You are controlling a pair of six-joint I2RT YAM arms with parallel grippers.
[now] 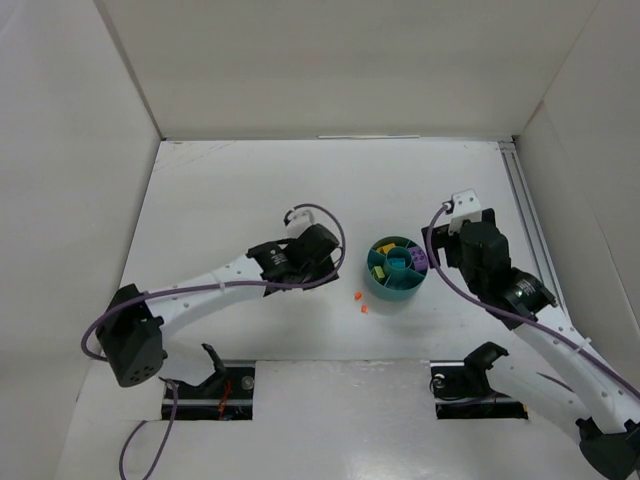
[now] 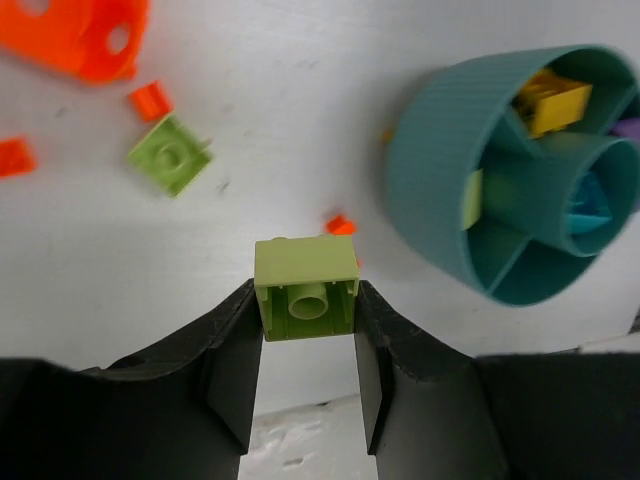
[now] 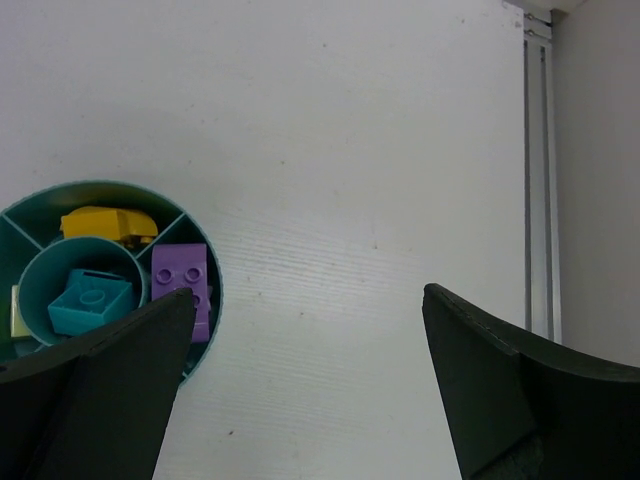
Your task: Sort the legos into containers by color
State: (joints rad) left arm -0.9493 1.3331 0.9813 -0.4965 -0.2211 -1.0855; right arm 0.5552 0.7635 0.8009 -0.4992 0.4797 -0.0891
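Sorting partway: yellow, purple, teal bricks [image 3: 90, 300] in dish [image 2: 425, 180]. Left pincer [image 2: 306, 305] pinches lime brick [image 2: 305, 280], right pincer [image 3: 307, 300] spread; orange bits [image 2: 150, 100] loose on worktop [image 2: 300, 120].

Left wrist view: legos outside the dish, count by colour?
Orange legos: 4
Lime legos: 2 (one loose, one in left end effector)
Total: 6
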